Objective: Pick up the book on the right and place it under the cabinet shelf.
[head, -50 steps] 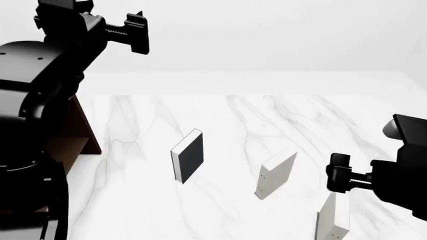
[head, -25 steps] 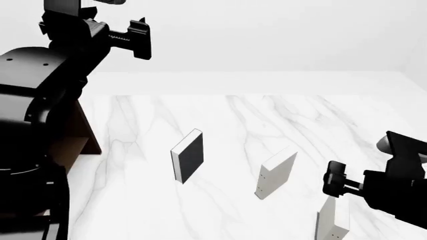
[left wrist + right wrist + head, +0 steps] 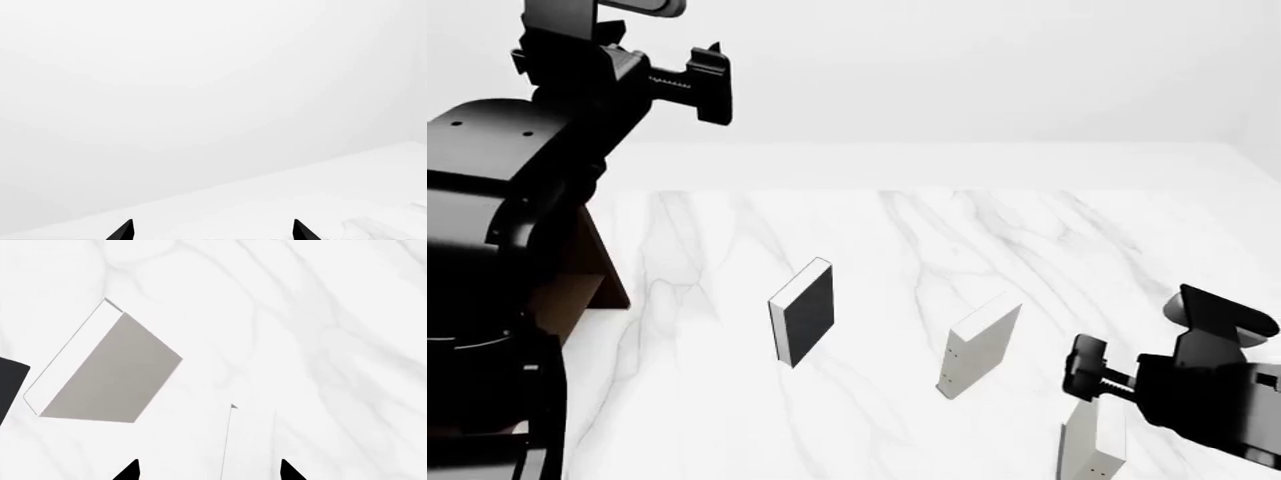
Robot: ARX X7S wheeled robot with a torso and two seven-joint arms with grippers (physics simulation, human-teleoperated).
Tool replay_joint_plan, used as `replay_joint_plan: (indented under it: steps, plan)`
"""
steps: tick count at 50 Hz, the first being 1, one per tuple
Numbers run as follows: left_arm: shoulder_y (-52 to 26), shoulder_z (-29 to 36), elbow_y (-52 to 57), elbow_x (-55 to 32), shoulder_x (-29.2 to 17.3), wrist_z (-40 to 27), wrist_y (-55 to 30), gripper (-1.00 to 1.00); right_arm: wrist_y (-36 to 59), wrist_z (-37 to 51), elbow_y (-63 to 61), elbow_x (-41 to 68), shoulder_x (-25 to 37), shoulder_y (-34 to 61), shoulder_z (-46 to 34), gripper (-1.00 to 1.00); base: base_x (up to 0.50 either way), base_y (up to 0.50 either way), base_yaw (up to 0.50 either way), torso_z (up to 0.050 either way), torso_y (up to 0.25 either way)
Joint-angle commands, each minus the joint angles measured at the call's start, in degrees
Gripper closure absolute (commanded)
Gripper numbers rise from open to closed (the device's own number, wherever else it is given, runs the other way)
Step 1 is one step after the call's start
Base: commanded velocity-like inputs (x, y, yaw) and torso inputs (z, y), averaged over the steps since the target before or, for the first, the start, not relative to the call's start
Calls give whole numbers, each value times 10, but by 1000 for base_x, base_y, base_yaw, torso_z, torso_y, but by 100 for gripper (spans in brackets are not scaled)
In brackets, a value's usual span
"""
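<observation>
Right end effector poised above the thin pale grey-white hardback book.

The book stands upright on the white marble table, rightmost of three; the right wrist view shows its top edge between wide-spread fingertips, untouched. The left end effector is raised high, wide apart, empty.
</observation>
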Motion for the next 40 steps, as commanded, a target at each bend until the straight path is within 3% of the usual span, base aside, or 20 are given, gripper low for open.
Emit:
replay_joint_plan:
  steps: [1,28,29,40]
  plan:
    - [4,2,1,-2,-2,-1,0,-100,-20,-48,33,-55,-14,3,-26,-100,0,0,0,0,0]
    - [11,5,9,-7,-6,-4,-2,-100,-48,-76,69,-88,-28,-10,-46,-100,0,0,0,0,0]
    - [12,5,10,-7,-7,-4,-2,-100,-47,-75,67,-87,-28,-11,-45,100,0,0,0,0,0]
    - [19,5,26,-13,-10,-2,-5,-100,-34,-55,41,-53,-16,-19,-29,100,0,0,0,0,0]
